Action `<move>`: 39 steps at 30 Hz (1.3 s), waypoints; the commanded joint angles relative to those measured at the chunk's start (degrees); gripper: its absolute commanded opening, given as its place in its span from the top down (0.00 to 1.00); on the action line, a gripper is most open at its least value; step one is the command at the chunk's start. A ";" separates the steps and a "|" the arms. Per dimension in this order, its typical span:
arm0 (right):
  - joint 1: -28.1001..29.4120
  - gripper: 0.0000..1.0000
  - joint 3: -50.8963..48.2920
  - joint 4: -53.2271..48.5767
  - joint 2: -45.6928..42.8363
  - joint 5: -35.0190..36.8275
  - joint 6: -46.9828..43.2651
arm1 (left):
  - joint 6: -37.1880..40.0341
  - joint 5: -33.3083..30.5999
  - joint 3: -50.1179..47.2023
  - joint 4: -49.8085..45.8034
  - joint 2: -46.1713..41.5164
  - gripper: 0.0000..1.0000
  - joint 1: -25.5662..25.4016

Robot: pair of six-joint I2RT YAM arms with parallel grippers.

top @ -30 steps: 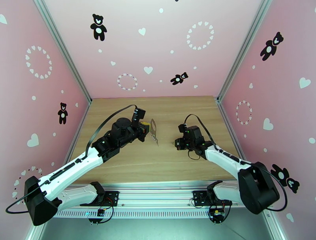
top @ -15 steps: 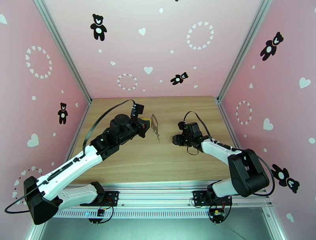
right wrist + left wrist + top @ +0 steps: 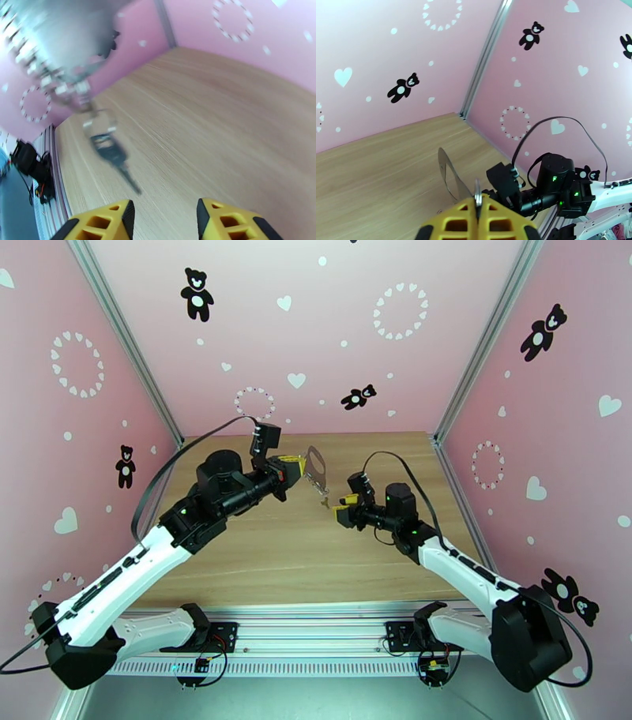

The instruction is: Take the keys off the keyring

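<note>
your left hand point(image 3: 298, 468) is clamped tight on the keyring point(image 3: 316, 462), held up above the table point(image 3: 261, 556). the keys point(image 3: 325, 500) dangle at its 6 o'clock, and none looks off yet. your right hand point(image 3: 343, 514), half open and empty, sits at their 4 o'clock.

Bright, even light all over, falling softly from above. Only faint, blurry shadows lie under the white robot arms point(image 3: 142, 575) on the pale wooden table point(image 3: 316, 564), and there's no glare. From the top camera the silver aluminium corner posts point(image 3: 130, 343) lean outward, wide-lens stretch at the edges. At the left wrist the pink walls point(image 3: 375, 47) are crisp, the yellow plastic fingertips point(image 3: 450, 223) up close soft. Right wrist: heavy motion smear. The thin silvery metal keyring point(image 3: 65, 85) streaks into grey, the small dark-grey metal key point(image 3: 112, 152) under it is fuzzy, the wood grain dragged.
</note>
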 commanded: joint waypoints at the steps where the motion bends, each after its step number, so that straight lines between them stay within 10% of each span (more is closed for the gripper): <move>1: 2.21 0.51 0.24 4.30 -1.51 -3.70 -8.11 | -0.35 4.96 3.15 -1.13 0.88 1.00 0.25; 39: 3.97 0.70 -0.20 3.81 -7.71 3.13 -9.35 | -4.52 9.01 3.39 4.17 -0.95 1.00 -0.37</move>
